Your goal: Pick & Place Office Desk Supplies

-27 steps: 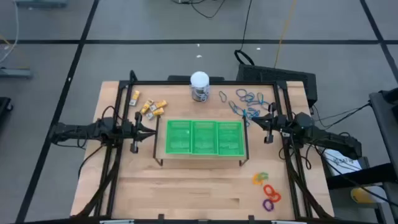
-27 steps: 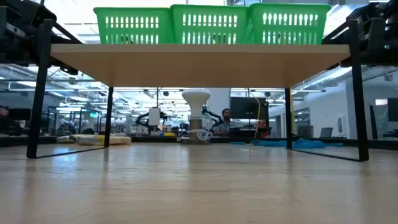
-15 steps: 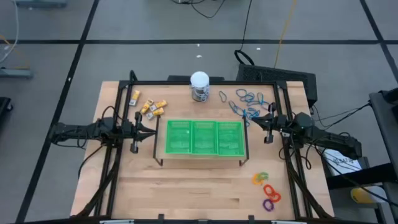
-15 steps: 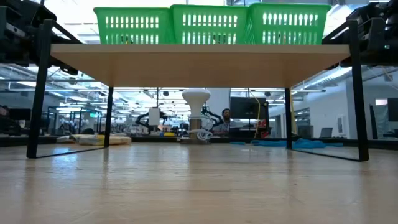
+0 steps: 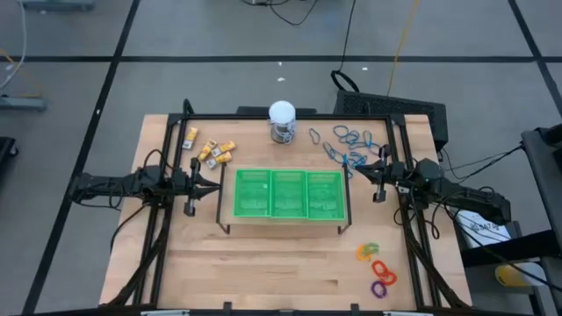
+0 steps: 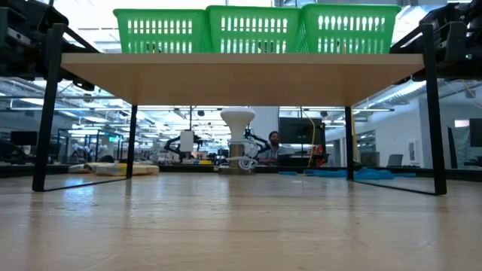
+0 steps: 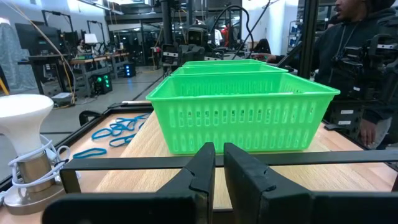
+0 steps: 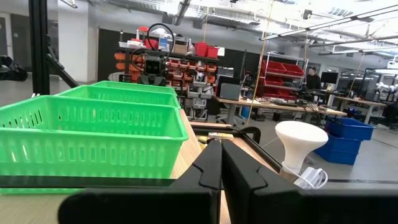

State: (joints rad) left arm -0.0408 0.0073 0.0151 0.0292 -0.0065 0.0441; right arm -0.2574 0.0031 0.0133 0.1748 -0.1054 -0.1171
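The office desk supplies lie in three groups on the wooden table: yellow-and-white blocky pieces (image 5: 211, 150) at the far left, thin blue and grey loops (image 5: 349, 143) at the far right, and orange, purple and green rings (image 5: 378, 269) at the near right. My left gripper (image 5: 216, 181) hovers slightly open, level, just left of the green three-compartment tray (image 5: 288, 193); my right gripper (image 5: 355, 172) hovers shut just right of it. Each points toward the tray. In the wrist views the left gripper (image 7: 217, 163) and the right gripper (image 8: 220, 160) hold nothing.
The tray sits on a raised wooden shelf (image 6: 241, 71) with black legs. A white-topped lamp stands at the far middle. A black frame (image 5: 290, 117) borders the table. A person (image 7: 357, 59) stands beyond the table's right side.
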